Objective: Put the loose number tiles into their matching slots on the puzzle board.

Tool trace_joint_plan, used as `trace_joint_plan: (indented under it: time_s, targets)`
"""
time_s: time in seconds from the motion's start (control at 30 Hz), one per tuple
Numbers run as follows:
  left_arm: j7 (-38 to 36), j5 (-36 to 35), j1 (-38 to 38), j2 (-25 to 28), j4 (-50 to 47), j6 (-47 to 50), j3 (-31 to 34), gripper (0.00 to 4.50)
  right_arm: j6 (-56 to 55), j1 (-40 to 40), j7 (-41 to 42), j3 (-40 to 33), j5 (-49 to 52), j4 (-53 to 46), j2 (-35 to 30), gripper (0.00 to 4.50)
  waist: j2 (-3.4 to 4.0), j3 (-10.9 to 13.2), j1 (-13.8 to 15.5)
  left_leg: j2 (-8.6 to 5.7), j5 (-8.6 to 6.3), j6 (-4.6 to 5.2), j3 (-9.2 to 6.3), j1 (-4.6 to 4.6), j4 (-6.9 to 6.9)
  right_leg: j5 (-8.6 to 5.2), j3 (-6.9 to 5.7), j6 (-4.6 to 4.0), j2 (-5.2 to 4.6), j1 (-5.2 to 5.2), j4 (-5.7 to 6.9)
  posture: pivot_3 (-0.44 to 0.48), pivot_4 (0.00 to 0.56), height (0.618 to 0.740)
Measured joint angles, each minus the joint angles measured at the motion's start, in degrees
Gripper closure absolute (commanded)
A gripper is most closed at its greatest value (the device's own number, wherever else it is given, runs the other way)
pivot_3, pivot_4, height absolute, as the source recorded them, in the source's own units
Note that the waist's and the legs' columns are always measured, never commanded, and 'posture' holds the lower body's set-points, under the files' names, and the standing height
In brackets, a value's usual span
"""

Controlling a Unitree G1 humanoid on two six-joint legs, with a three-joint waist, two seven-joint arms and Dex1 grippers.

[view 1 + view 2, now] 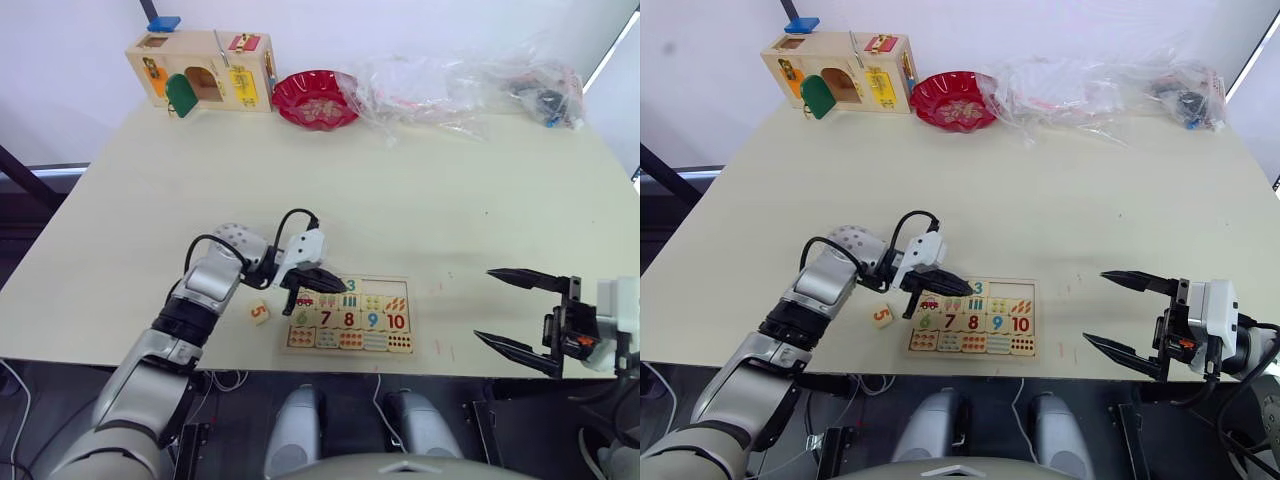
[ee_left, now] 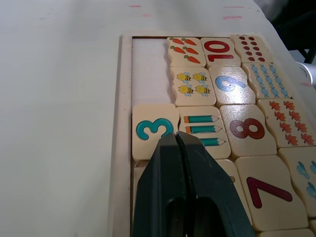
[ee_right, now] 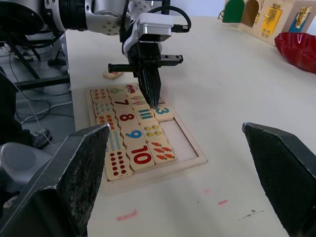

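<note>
The puzzle board (image 1: 402, 284) lies near the table's front edge, with its picture, number and dot tiles in rows. A green 3 tile (image 2: 150, 129) sits in the slot row along the board's long edge. Beyond it, part of that row (image 2: 147, 69) is bare wood. My left gripper (image 2: 175, 136) is shut with nothing between its fingers, and its tips rest at the edge of the 3 tile. The slots under its fingers are hidden. A loose red 5 tile (image 1: 259, 312) lies on the table just left of the board. My right gripper (image 1: 485, 305) hovers open to the right of the board.
At the back left stands a wooden latch box (image 1: 200, 70), with a red bowl (image 1: 316, 98) beside it. Clear plastic bags (image 1: 460, 85) spread along the back right. The board is close to the table's front edge (image 1: 440, 362).
</note>
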Motion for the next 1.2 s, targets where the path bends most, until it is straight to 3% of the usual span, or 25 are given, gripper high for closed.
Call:
trace_joint_plan:
  time_s: [0.3, 0.6, 0.83, 0.97, 1.2]
  targets:
    - [1.0, -0.4, 1.1, 0.4, -3.8, 5.0, 0.1, 4.48, 0.3, 0.2, -0.1, 0.0, 0.0, 0.0, 0.0, 0.00, 0.00, 0.0, 0.0, 0.01, 0.00, 0.00, 0.00, 0.00, 0.00, 0.00, 0.00, 0.00, 0.00, 0.00, 0.00, 0.000, 0.150, 0.740]
    - [5.7, -13.1, 2.9, 1.3, -13.2, 19.2, 11.6, 4.48, 1.2, -1.9, -1.4, 1.2, 0.4, 0.0, 0.9, 0.00, 0.01, 0.0, -0.1, 0.03, 0.00, 0.00, -0.03, 0.02, -0.01, 0.00, -0.01, 0.01, 0.00, 0.00, 0.01, 0.000, 0.150, 0.740]
    - [20.9, -15.6, 9.1, -0.1, -18.4, 26.1, 21.6, 4.48, 2.3, -8.1, -7.6, 5.8, -0.9, 0.8, 6.0, 0.00, -0.01, 0.0, -0.2, 0.04, 0.00, 0.00, -0.01, 0.03, -0.01, 0.00, 0.00, 0.01, 0.00, 0.00, 0.01, 0.000, 0.150, 0.740]
    - [36.3, -18.1, 14.6, -5.9, -22.1, 28.3, 32.1, 4.48, 3.6, -15.7, -15.1, 9.7, -4.8, 5.0, 10.4, 0.00, 0.00, 0.0, -0.1, 0.04, 0.00, -0.01, -0.01, 0.02, -0.01, 0.02, -0.02, 0.02, -0.02, -0.01, 0.04, 0.000, 0.150, 0.740]
    - [47.4, -19.7, 24.0, -8.9, -29.7, 27.1, 39.8, 4.48, 2.1, -24.7, -16.9, 12.0, -7.5, 13.8, 14.4, 0.00, -0.02, 0.0, -0.2, 0.04, 0.00, -0.01, 0.08, 0.03, -0.03, 0.04, 0.03, 0.04, -0.05, -0.01, 0.01, 0.000, 0.150, 0.740]
